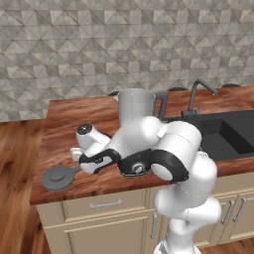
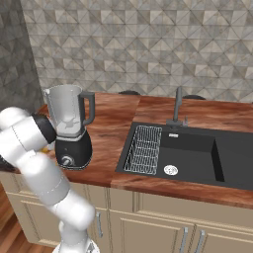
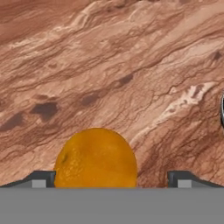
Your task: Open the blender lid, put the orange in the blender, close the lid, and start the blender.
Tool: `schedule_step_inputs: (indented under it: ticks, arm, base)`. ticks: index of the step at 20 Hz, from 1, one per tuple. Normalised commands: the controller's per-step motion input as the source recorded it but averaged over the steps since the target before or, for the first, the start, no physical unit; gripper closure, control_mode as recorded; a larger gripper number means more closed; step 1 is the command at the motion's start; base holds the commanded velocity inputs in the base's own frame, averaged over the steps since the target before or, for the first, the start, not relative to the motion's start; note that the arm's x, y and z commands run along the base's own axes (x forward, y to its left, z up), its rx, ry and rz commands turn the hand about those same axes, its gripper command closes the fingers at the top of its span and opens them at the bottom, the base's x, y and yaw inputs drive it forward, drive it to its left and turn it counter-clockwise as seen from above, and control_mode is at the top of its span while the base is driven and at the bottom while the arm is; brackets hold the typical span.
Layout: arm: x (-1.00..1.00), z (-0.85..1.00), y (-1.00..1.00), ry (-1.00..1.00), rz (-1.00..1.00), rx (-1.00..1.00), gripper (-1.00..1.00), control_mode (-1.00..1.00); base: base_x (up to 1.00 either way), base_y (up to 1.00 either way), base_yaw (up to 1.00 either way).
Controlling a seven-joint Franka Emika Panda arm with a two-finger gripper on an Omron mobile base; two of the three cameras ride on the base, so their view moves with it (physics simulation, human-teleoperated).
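My claw [image 3: 111, 178] spread wide, orange [image 3: 96, 158] between fingertips on desk [image 3: 131, 65], nearer left tip, not gripped. Blender [image 2: 71, 128] open-topped, orange just left of base. Blender lid [image 1: 58, 178] parked further left, leaving jar free.

Orange-yellow orange [image 3: 96, 158]; dark grey blender lid [image 1: 57, 178]

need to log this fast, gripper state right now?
Gripper: open, jaws spread wide, the orange between them near one finger, not clamped.
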Motion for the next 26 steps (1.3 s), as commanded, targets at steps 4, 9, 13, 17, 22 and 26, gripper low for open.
schedule_step_inputs:
  ticks: [4,9,13,17,22,26]
  arm:
    - [0.0,-0.21,0.0,-0.02,0.0,0.0,-1.0,-1.0]
    - [0.0,-0.27,0.0,-0.03,0.0,0.0,-1.0,-1.0]
    - [0.0,-0.28,0.0,-0.03,0.0,0.0,-1.0,-1.0]
    - [-0.18,-0.31,0.0,-0.04,0.0,0.0,1.0,-1.0]
    - [-0.24,-0.05,-0.09,-0.12,0.0,0.02,1.0,-1.0]
    - [-0.32,0.6,-0.29,-0.19,0.0,0.08,1.0,-1.0]
  base:
    - [0.0,0.0,0.0]
    - [0.0,0.0,0.0]
    - [0.0,0.0,0.0]
    - [0.0,0.0,0.0]
    - [0.0,0.0,0.0]
    - [0.0,0.0,0.0]
